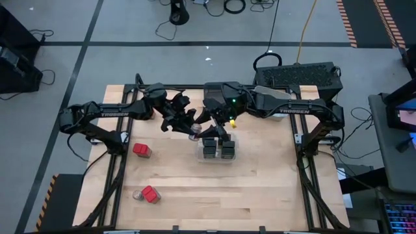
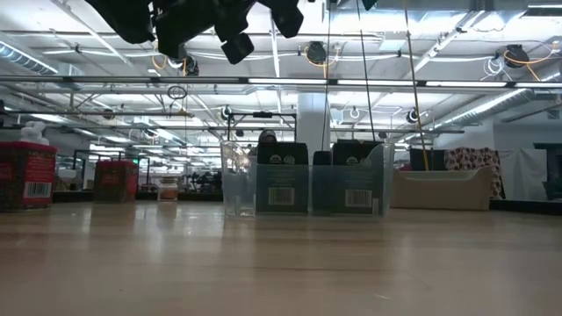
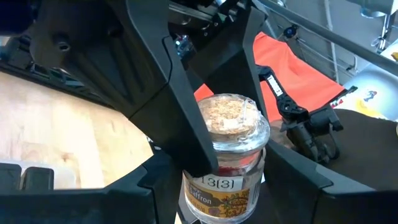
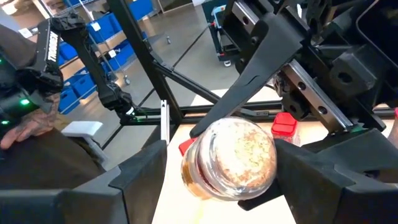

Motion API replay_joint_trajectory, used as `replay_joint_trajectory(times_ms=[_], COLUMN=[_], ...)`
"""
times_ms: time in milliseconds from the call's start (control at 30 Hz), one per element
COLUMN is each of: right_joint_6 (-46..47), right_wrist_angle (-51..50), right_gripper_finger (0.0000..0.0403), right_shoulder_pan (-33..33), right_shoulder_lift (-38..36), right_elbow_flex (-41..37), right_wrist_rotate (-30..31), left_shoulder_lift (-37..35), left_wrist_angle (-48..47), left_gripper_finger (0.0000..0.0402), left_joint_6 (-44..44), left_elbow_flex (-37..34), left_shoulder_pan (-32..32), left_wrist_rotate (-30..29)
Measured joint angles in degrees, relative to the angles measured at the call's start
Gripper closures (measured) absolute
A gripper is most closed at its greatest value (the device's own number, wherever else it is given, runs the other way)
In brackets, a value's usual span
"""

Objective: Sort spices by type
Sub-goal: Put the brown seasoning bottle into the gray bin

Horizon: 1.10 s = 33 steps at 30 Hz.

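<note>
Both grippers meet above the bench, beside the clear bin (image 1: 218, 151): the left gripper (image 3: 217, 171) clamps a round jar (image 3: 229, 155) while the right gripper (image 4: 227, 177) brackets it, fingers wide — a handover, likely. If the left gripper lets go before the right closes, the jar drops and may roll away.

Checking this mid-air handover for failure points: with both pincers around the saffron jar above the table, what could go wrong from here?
1. The left pincer grips the jar, while the right pincer stands open around it. If the left lets go first, the jar could drop.
2. The fingers crowd the jar closely, so closing may knock it askew.
3. A fall might hit the clear bin nearby.
</note>
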Motion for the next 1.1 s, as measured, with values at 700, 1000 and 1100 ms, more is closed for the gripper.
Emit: replay_joint_trajectory(times_ms=[700,1000,1100], right_joint_6=[0.0,-0.1,0.2], right_wrist_angle=[0.2,1.8,3.1], right_gripper_finger=[0.0133,0.0133,0.0133], right_shoulder_pan=[-0.1,-0.1,-0.1], right_shoulder_lift=[0.0,0.0,0.0], right_elbow_flex=[0.0,0.0,0.0], right_wrist_rotate=[-0.2,1.5,1.5], left_shoulder_lift=[0.0,0.0,0.0], left_wrist_angle=[0.0,-0.1,-0.1], left_gripper_finger=[0.0204,0.0204,0.0204], left_joint_6=[0.0,0.0,0.0], left_elbow_flex=[0.0,0.0,0.0], left_shoulder_pan=[0.0,-0.9,-0.8], left_wrist_rotate=[0.6,0.6,0.6])
